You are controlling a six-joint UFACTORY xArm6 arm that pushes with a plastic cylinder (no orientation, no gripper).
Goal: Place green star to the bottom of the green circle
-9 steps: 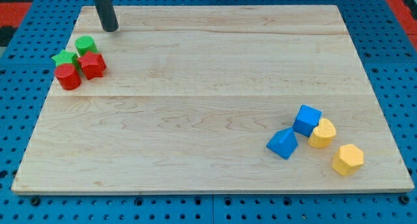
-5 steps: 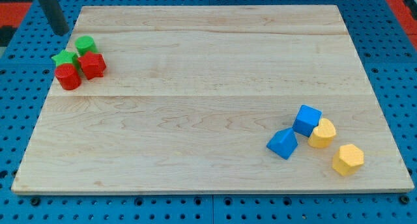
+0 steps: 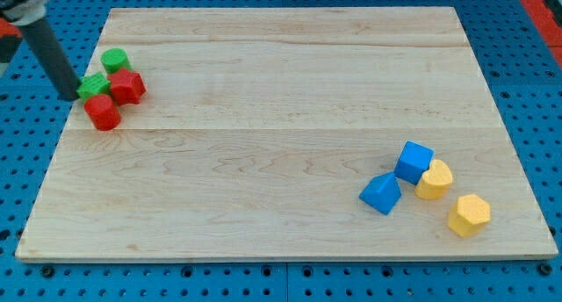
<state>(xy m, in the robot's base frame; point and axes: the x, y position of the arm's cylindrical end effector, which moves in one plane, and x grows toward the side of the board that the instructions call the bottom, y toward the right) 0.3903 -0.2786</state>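
Note:
The green star lies near the board's left edge, just below and left of the green circle. A red star-like block touches the green star's right side, and a red cylinder sits just below it. My tip is at the green star's left side, touching it, at the edge of the board.
At the view's lower right lie a blue cube, a blue wedge-like block, a yellow rounded block and a yellow hexagon. The wooden board rests on a blue pegboard.
My tip moved from the top of the board leftward and down to the green star's left side. The green star and red cylinder have shifted slightly right and down.

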